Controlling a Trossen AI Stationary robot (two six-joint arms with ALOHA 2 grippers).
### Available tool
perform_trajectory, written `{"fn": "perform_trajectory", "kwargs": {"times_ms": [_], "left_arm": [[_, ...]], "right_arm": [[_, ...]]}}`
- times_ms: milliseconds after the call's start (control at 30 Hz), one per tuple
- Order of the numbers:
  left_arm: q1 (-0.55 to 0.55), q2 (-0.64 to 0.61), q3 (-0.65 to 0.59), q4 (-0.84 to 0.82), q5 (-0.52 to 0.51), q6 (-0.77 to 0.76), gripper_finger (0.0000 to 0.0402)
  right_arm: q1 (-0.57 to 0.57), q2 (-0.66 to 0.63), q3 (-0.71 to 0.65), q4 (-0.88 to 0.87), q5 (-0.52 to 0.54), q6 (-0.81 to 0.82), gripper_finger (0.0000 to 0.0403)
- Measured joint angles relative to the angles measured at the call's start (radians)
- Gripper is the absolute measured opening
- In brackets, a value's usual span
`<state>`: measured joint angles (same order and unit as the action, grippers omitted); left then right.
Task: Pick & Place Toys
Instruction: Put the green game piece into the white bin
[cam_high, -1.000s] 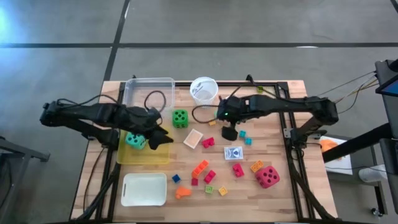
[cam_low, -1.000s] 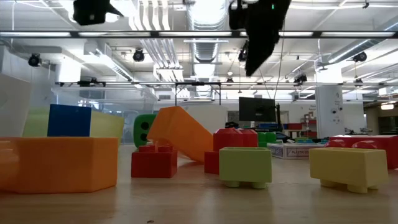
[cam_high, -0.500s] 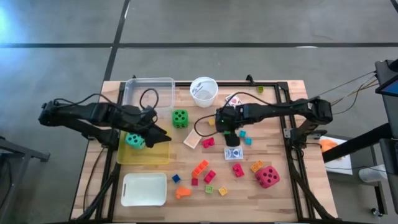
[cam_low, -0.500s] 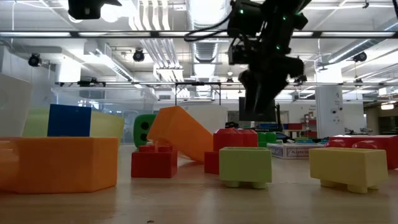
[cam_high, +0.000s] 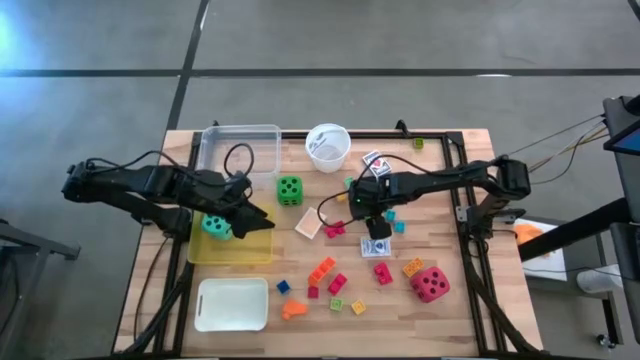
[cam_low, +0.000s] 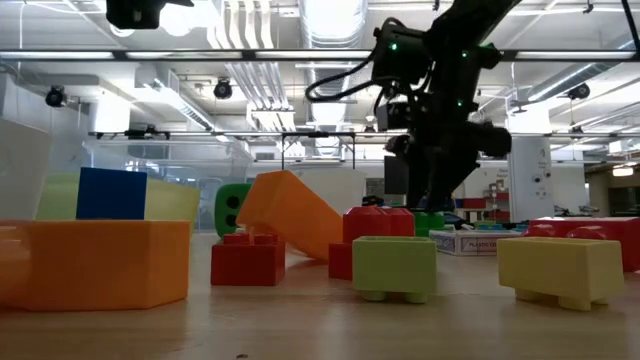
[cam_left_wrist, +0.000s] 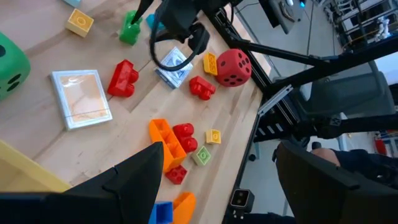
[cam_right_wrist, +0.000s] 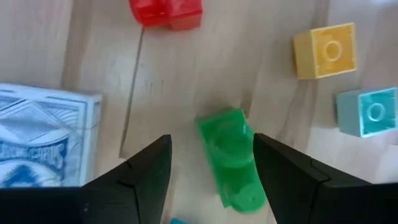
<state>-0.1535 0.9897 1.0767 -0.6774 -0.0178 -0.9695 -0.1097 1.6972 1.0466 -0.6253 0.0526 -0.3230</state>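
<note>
My right gripper (cam_high: 364, 207) (cam_right_wrist: 208, 177) is low over a group of small blocks at mid-table, pointing steeply down. It is open, with a green block (cam_right_wrist: 230, 158) (cam_left_wrist: 129, 28) lying on the wood between its fingers; I see a gap on one side and cannot tell whether the other finger touches. A blue card pack (cam_right_wrist: 43, 146), a red block (cam_right_wrist: 165, 12), a yellow block (cam_right_wrist: 324, 50) and a teal block (cam_right_wrist: 368, 112) lie around it. My left gripper (cam_high: 256, 220) (cam_left_wrist: 217, 180) hangs open over the yellow tray (cam_high: 240, 252), beside a teal die (cam_high: 215, 226) in that tray.
At the back stand a clear tray (cam_high: 238, 148) and a white cup (cam_high: 328, 147). A green die (cam_high: 289, 189) and a clear tile (cam_high: 311, 222) sit mid-table. A red die (cam_high: 430, 284), more small blocks (cam_high: 330, 275) and a white tray (cam_high: 232, 303) lie near the front.
My right gripper has come down from well above the table to just over the small blocks at mid-table, rolling about its own axis on the way. The toys have stayed where they were.
</note>
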Motion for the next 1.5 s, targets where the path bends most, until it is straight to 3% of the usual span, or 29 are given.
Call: {"fn": "perform_trajectory", "kwargs": {"times_ms": [367, 633, 733, 867, 967, 1233, 1500], "left_arm": [[-0.002, 0.0, 0.0, -0.001, 0.012, -0.007, 0.0295], [-0.003, 0.0, 0.0, -0.005, 0.012, -0.008, 0.0295], [-0.003, 0.0, 0.0, -0.007, 0.012, -0.008, 0.0295], [-0.003, 0.0, 0.0, -0.008, 0.012, -0.008, 0.0295], [-0.003, 0.0, 0.0, -0.007, 0.012, -0.004, 0.0295], [-0.003, 0.0, 0.0, -0.001, -0.006, 0.016, 0.0295], [-0.002, 0.0, 0.0, 0.018, -0.028, 0.023, 0.0295]], "right_arm": [[-0.015, 0.127, 0.05, -0.001, 0.071, -0.02, 0.0219], [-0.016, 0.149, 0.06, -0.033, 0.027, -0.032, 0.0218], [-0.016, 0.142, 0.058, -0.036, 0.027, -0.032, 0.0197], [-0.016, 0.13, 0.061, -0.038, 0.026, -0.006, 0.0126], [-0.016, 0.125, 0.062, -0.038, 0.019, 0.017, 0.0117], [-0.018, 0.102, 0.062, -0.047, -0.12, 0.204, 0.0117], [-0.019, -0.061, 0.061, -0.031, -0.164, 0.419, 0.0117]]}}
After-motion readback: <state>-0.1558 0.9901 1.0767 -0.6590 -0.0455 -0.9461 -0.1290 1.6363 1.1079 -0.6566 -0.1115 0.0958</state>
